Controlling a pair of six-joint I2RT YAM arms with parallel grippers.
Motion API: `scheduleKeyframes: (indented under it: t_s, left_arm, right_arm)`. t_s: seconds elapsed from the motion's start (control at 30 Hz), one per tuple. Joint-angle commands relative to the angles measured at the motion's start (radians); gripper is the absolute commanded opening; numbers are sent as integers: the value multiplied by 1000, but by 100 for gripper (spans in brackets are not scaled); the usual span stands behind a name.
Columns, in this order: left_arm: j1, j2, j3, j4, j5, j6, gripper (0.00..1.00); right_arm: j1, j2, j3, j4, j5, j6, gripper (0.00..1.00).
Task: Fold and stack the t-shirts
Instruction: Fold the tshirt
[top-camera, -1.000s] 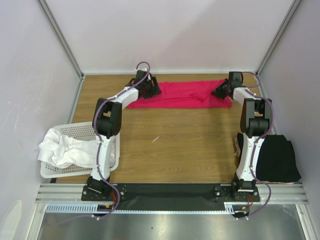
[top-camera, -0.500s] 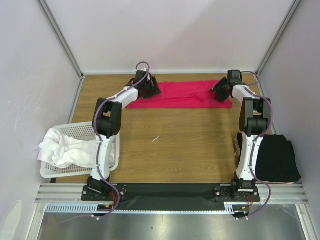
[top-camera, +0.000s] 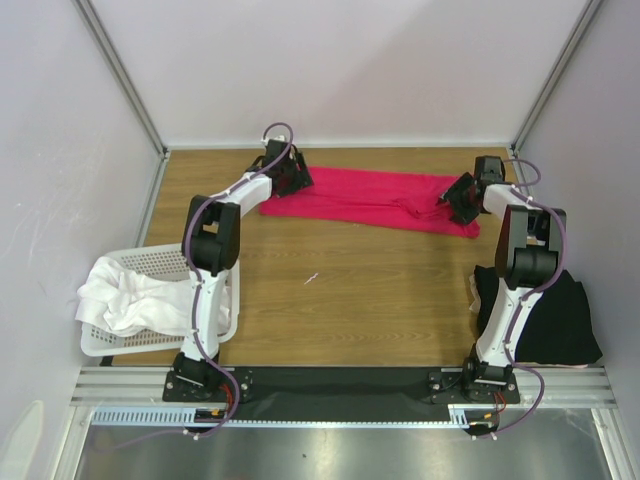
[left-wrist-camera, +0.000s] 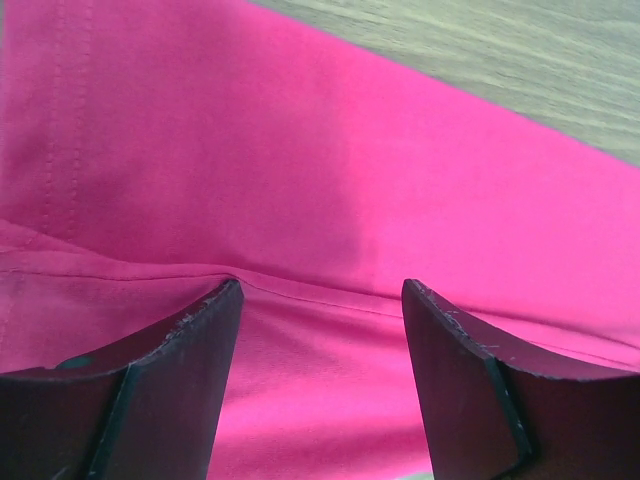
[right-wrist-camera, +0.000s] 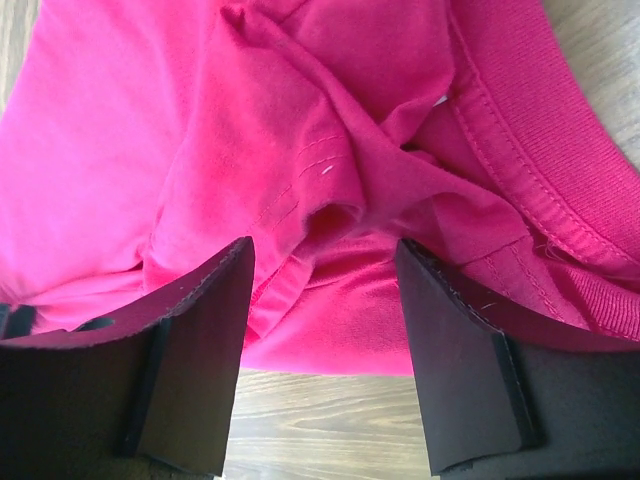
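Straddling the one pink shirt (top-camera: 370, 198) on the worktop (top-camera: 350, 290): left tool (top-camera: 289, 179) at its left end, right tool (top-camera: 459, 197) at its collar end, both wide. One black shirt (top-camera: 555, 320) near-right of it; whites (top-camera: 125, 295), uncountable, in basket (top-camera: 160, 262) near-left.

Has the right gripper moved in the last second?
Yes. The right gripper has moved away from the table's back edge, toward the right wall and the black t-shirt, with the crimson-pink t-shirt's end following.
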Motion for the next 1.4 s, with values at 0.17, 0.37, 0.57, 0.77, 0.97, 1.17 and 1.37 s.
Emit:
scheduleKeyframes:
  t_s: [0.17, 0.37, 0.57, 0.77, 0.97, 1.17, 1.37]
  left_arm:
    - [14, -57, -70, -131, -146, -28, 72]
    - [19, -123, -170, -224, -191, -86, 71]
    - [23, -224, -302, -253, -203, -74, 67]
    - [16, -340, -490, -284, -231, -52, 66]
    - [11, -405, -547, -252, -202, 29, 67]
    - [-56, -423, -348, -246, -202, 202, 68]
    - [-150, -425, -119, -204, -137, 302, 72]
  right_arm:
    - [-13, 11, -12, -12, 37, -93, 65]
    - [-21, 24, 0, -21, 34, -96, 65]
    - [-23, -25, -84, -23, 39, -93, 65]
    - [-27, -114, -216, -46, 58, -84, 66]
    - [-47, -195, -276, -76, 49, -94, 66]
    - [-40, -251, -126, -107, 25, -140, 66]
    - [-30, -282, -12, -113, 8, -177, 66]
